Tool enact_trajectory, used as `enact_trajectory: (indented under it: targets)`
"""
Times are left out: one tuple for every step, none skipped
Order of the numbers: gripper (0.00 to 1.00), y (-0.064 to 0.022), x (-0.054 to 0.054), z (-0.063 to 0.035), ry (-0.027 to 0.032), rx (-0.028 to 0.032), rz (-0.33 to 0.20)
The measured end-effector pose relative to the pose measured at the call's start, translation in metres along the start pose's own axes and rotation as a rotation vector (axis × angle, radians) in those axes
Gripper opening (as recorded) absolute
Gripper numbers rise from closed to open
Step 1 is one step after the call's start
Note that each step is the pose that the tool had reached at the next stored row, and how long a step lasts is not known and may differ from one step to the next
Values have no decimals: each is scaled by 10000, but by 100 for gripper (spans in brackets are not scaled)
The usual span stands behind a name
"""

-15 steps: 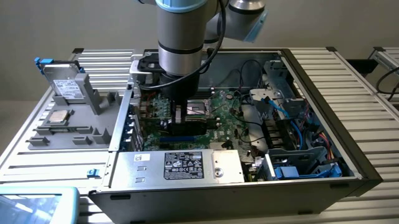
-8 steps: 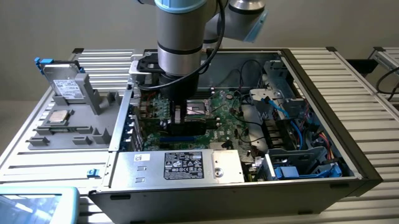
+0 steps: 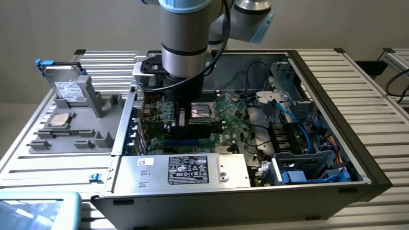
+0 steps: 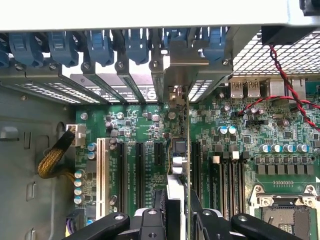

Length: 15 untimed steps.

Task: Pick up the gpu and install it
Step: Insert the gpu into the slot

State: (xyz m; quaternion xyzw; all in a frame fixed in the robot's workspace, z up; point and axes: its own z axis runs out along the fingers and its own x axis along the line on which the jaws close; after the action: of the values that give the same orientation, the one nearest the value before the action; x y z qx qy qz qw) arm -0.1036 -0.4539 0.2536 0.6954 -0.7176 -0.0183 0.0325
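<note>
My gripper (image 3: 181,119) reaches down into the open computer case (image 3: 357,158), over the green motherboard (image 3: 225,106). It is shut on the gpu (image 4: 179,152), which the wrist view shows edge-on and upright between the two black fingers (image 4: 150,221). The card stands along an expansion slot (image 4: 159,160) on the motherboard (image 4: 280,145). Its silver end bracket (image 4: 178,75) lies against the row of rear slot covers with blue clips (image 4: 100,45). In the exterior view the gpu (image 3: 203,125) is a dark strip just below the gripper. How deep it sits in the slot is hidden.
A grey fixture (image 3: 96,139) at the exterior view's left holds a silver labelled drive (image 3: 68,91) and a small square chip (image 3: 59,120). The power supply (image 3: 191,170), cables (image 3: 281,103) and drive cage (image 3: 307,163) crowd the case. Red wires (image 4: 287,85) and the CPU socket (image 4: 285,215) lie near the card.
</note>
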Motion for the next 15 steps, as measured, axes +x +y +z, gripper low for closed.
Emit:
enact_trajectory:
  targets:
    - [29, 0, 0, 0, -1, 0, -1]
    - [29, 0, 0, 1, -1, 0, 0]
    - [29, 0, 0, 2, -2, 0, -1]
    - [29, -1, 0, 4, -2, 0, -1]
    - [29, -1, -1, 9, -4, 2, -1]
    - [29, -2, -1, 14, -4, 1, -1]
    - [29, -2, -1, 21, -3, 1, -1]
    - [29, -3, -1, 29, -2, 1, -1]
    - [29, -3, -1, 36, -2, 0, -1]
    - [29, -3, -1, 44, -2, 0, -1]
    - [29, -3, -1, 45, 0, -2, -1]
    - [29, -3, -1, 45, 1, -12, -1]
    - [29, -1, -1, 45, -1, -17, -1]
    - [29, 0, -1, 45, -7, -19, -3]
    - [29, 0, -1, 46, -17, -18, -4]
